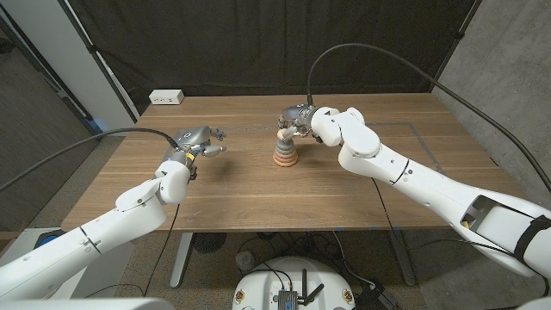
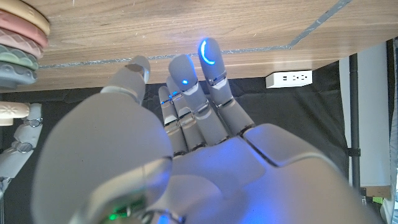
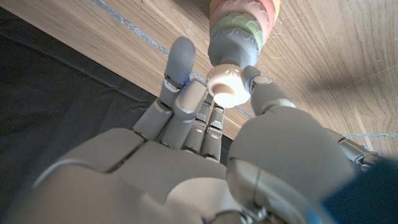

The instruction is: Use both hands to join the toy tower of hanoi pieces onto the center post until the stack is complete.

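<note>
Right hand [image 1: 297, 120] atop ring stack [image 1: 286, 153] — seemingly touching

Counted on table: 1 ring stack [image 1: 286, 153] w/ 1 white cap [image 3: 227, 85], 1 power strip [image 1: 166, 97], 2 robot hands.

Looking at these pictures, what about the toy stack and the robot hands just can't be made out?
- Toy tower, head view: too small to count rings; right robot hand covers its top.
- Right wrist view: cream cap touched by fingers; gripped or not, unclear.
- Left wrist view: tower cut off by edge; left robot hand hides its palm.
</note>
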Action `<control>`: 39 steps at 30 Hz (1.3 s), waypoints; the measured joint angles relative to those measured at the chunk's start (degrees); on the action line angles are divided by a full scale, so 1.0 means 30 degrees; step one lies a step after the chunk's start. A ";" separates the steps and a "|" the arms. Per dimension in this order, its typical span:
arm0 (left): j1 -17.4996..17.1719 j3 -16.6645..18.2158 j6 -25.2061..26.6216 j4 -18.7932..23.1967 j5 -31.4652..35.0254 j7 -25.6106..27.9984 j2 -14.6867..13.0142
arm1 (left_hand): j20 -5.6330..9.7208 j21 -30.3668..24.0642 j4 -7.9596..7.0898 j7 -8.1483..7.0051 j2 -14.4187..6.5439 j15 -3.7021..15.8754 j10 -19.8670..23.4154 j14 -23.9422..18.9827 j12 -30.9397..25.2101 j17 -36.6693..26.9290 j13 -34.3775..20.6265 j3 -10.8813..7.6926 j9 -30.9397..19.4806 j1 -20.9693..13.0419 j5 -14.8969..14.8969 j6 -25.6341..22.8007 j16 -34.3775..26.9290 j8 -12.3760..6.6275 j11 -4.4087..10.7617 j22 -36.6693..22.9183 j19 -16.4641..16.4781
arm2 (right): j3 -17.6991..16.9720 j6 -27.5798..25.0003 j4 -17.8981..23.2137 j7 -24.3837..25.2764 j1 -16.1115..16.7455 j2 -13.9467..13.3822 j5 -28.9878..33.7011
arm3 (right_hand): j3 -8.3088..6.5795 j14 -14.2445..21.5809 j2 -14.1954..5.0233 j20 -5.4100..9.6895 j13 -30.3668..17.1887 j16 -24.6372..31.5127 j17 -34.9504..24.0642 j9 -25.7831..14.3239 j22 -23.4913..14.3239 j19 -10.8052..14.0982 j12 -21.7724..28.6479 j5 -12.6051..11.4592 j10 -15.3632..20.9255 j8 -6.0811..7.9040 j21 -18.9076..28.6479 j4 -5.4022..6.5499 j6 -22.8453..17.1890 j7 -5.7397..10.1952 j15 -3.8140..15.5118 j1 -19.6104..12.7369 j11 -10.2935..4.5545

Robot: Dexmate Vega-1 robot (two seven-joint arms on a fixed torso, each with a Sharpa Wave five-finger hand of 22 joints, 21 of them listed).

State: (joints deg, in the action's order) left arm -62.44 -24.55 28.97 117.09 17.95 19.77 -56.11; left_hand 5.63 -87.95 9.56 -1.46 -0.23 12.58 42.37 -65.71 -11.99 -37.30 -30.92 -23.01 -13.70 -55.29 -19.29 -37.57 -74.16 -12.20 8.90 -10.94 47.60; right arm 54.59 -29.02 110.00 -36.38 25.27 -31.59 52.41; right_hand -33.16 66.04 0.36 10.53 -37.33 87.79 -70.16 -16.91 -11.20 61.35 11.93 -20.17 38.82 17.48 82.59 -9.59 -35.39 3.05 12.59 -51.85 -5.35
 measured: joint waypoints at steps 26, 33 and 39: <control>-0.0381 0.0244 -0.0060 -0.0006 -0.0295 0.0216 -0.0091 | 0.0000 0.0001 0.0000 -0.0010 0.0000 0.0001 0.0103 0.0001 0.0000 -0.0059 0.0001 0.0000 0.0000 0.0000 0.0000 -0.0010 -0.0003 0.0000 0.0043 -0.0001 0.0001 | 0.0583 0.0153 -0.1038 -0.0108 -0.0548 0.0411 -0.0267 | -0.0012 0.0000 0.0000 0.0000 -0.0039 -0.0096 0.0001 -0.0062 -0.0001 0.0000 -0.0005 0.0016 -0.0002 -0.0032 -0.0001 0.0012 0.0001 0.0001 0.0000 0.0000 -0.0002; -0.0512 0.0338 -0.0005 0.0051 -0.0377 0.0296 -0.0125 | 0.0000 0.0002 0.0000 -0.0018 0.0000 0.0001 0.0105 0.0001 0.0000 -0.0063 0.0000 0.0000 0.0000 0.0000 0.0000 -0.0019 -0.0004 0.0000 0.0042 -0.0001 0.0000 | 0.0703 0.0199 -0.1258 -0.0109 -0.0696 0.0488 -0.0367 | -0.0012 -0.0001 0.0000 0.0000 -0.0095 -0.0096 0.0001 -0.0127 -0.0001 0.0000 -0.0008 0.0017 -0.0002 -0.0033 -0.0001 0.0012 0.0001 0.0001 0.0000 0.0000 -0.0003; -0.0619 0.0404 0.0021 0.0083 -0.0466 0.0377 -0.0145 | 0.0000 0.0002 0.0000 -0.0019 0.0000 0.0108 0.0105 -0.0106 0.0000 -0.0094 0.0000 0.0000 0.0001 0.0000 0.0000 -0.0019 -0.0013 0.0000 0.0040 -0.0001 0.0000 | 0.0778 0.0244 -0.1412 -0.0108 -0.0807 0.0505 -0.0486 | -0.0012 0.0000 0.0000 0.0000 -0.0131 -0.0095 0.0001 -0.0127 -0.0001 0.0000 -0.0053 0.0019 -0.0003 -0.0036 -0.0001 0.0013 0.0002 0.0001 0.0000 0.0000 -0.0003</control>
State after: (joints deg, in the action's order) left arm -64.30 -23.33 29.03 117.33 16.56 20.90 -56.54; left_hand 5.63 -87.95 9.57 -1.51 -0.23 12.91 42.68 -66.03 -11.99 -37.58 -30.92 -23.01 -13.70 -55.29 -19.29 -37.63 -74.20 -12.19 9.02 -10.95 47.60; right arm 56.93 -28.29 105.76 -36.70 22.85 -30.08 50.96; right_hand -33.20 66.04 0.36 10.53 -37.72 87.51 -70.16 -17.29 -11.20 61.35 11.77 -20.11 38.81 17.38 82.59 -9.55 -35.38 3.05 12.59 -51.85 -5.37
